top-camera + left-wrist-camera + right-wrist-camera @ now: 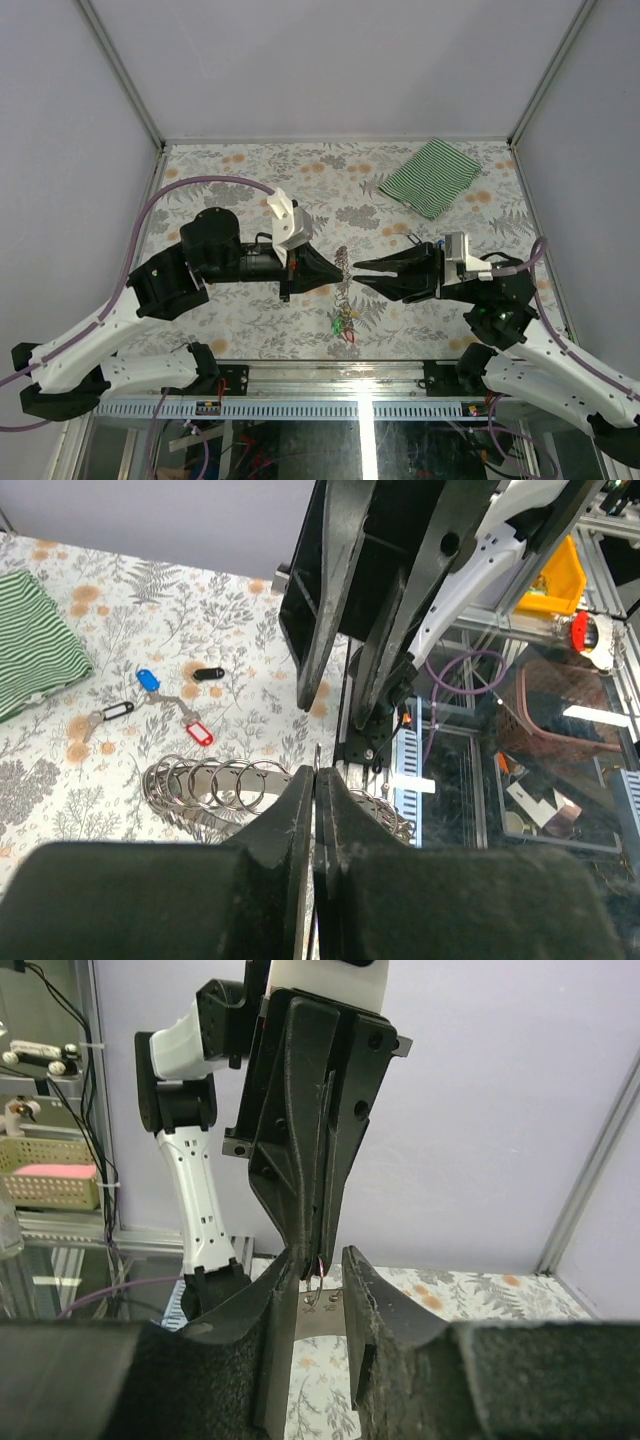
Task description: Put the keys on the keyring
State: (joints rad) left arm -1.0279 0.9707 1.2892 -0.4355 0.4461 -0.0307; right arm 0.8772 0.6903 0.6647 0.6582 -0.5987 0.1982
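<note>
Pinching the coiled grey metal keyring [343, 262] above the middle of the floral tabletop [230, 190], left gripper [338, 270] is clamped tight; right gripper [362, 268] stands parted beside it. Plastic-tagged keys [345, 322] lie toward the near edge.

Green-and-white striped folded cloth [432, 176] lies at the far right corner of the desk [230, 180], whose grey floral-printed cover carries orange blossoms. Past the desk's near edge: yellow plastic bin [560, 580], brown perforated basket [560, 725]. Plain lilac walls [340, 60] enclose the scene.
</note>
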